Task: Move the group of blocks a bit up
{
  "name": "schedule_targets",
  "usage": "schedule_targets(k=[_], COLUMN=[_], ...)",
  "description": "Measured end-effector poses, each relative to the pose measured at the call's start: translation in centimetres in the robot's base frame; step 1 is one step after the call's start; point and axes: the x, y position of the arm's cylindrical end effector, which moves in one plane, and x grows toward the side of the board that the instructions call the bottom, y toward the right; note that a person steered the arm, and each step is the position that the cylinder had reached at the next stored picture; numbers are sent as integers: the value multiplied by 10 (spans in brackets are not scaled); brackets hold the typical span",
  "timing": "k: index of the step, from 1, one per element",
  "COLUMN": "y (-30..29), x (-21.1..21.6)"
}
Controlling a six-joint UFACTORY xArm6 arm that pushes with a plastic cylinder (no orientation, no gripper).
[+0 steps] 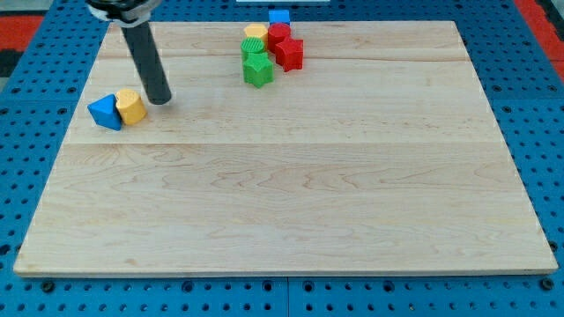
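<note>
A tight group of blocks sits at the view's top centre: a blue cube [279, 17] at the board's top edge, a yellow block [256, 33], a red block [278, 35], a red star-shaped block [289, 54], a green block [253, 49] and a green star-shaped block [258, 70]. At the view's left, a blue triangular block [105, 112] touches a yellow block [130, 106]. My tip [159, 100] rests on the board just right of that yellow block, very close to it.
The wooden board [291, 194] lies on a blue pegboard surface [26, 97]. The rod's dark shaft rises from the tip toward the view's top left.
</note>
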Motion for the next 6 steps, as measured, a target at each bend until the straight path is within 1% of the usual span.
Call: schedule_targets(k=[2,3,4,6], y=[97,145,174,183], x=[-1,-13,-37,-102])
